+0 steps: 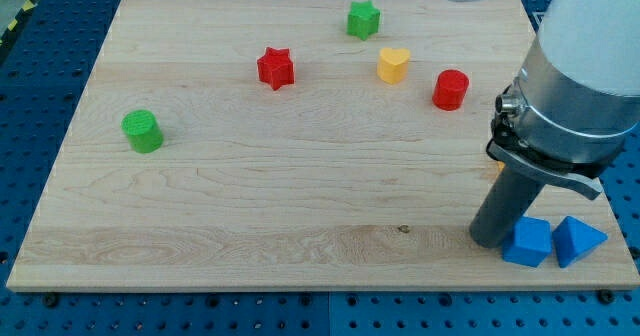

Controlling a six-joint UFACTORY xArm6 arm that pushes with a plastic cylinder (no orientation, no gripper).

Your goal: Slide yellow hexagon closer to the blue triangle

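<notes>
The blue triangle (579,240) lies at the board's bottom right corner, with a blue cube (528,242) touching its left side. My tip (490,242) rests on the board just left of the blue cube, touching or nearly touching it. The yellow hexagon is almost wholly hidden behind the arm. Only a thin yellow-orange sliver (496,166) shows at the rod's left edge, above the blue blocks.
A yellow heart (393,64), a red cylinder (451,89), a red star (275,68) and a green star (363,19) lie in the upper part of the wooden board (250,216). A green cylinder (143,131) lies at the left. The arm's bulk (580,66) covers the right edge.
</notes>
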